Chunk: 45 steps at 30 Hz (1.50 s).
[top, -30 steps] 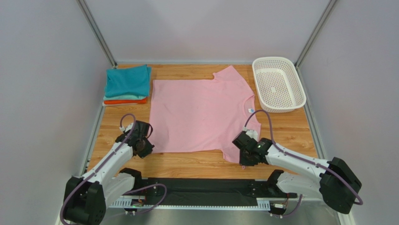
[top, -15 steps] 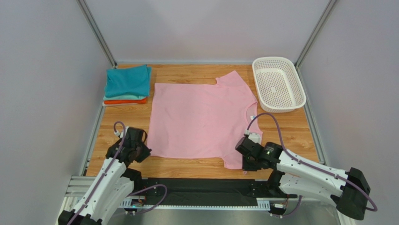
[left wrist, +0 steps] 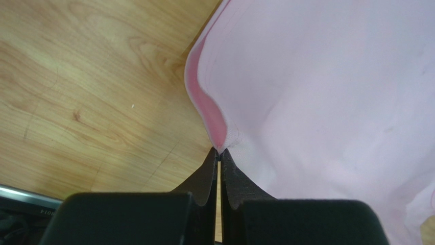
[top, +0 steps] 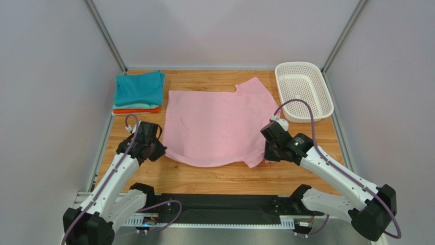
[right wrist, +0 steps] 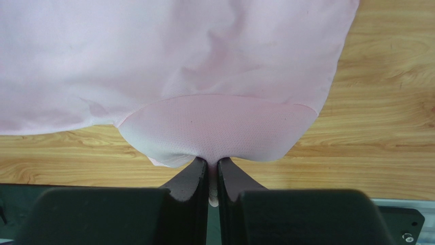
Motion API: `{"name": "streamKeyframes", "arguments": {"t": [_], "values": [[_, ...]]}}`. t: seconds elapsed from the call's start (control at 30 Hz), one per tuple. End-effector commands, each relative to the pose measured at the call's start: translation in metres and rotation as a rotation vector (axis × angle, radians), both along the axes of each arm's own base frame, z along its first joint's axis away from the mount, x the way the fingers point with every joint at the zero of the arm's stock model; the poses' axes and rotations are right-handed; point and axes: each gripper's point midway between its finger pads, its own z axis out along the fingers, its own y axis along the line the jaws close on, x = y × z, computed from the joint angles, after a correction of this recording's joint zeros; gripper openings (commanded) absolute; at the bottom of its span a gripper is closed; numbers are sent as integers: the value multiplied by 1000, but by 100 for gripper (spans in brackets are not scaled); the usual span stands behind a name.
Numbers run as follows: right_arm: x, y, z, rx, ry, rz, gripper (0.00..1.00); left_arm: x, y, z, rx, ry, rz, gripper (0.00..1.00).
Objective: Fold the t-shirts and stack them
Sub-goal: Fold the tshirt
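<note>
The light pink t-shirt lies spread on the wooden table, its near edge lifted off the wood. My left gripper is shut on its near left corner, seen pinched in the left wrist view. My right gripper is shut on the near right sleeve edge, seen in the right wrist view. The pink cloth fills part of both wrist views. A folded stack with a teal t-shirt on top, pale mint and orange below, sits at the back left.
A white perforated basket stands at the back right, empty. Bare wood runs along the near edge in front of the shirt. Metal frame posts and grey walls close the table on three sides.
Both grippers have lifted and moved away from the near edge, carrying the pink shirt's near edge with them. The shirt's near side now sags between the grippers.
</note>
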Motion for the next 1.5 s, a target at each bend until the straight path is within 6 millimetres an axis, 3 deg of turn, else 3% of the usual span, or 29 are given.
{"name": "streamKeyframes", "arguments": {"t": [0.0,0.17,0.3,0.6,1.17,1.47], "values": [[27,3,16,-9,-53,42,9,27,3,22,38,-72,-5,0],[57,5,29,8,-84,20,8,55,2,35,67,-84,4,0],[79,-5,31,-1,-90,-22,9,80,-1,42,83,-88,-1,0],[120,-20,31,-36,-131,5,9,121,-7,43,99,-68,-18,0],[179,-14,10,-7,-93,61,11,144,13,15,154,24,58,0],[222,-27,-18,-75,-62,23,15,161,17,5,153,57,83,0]]}}
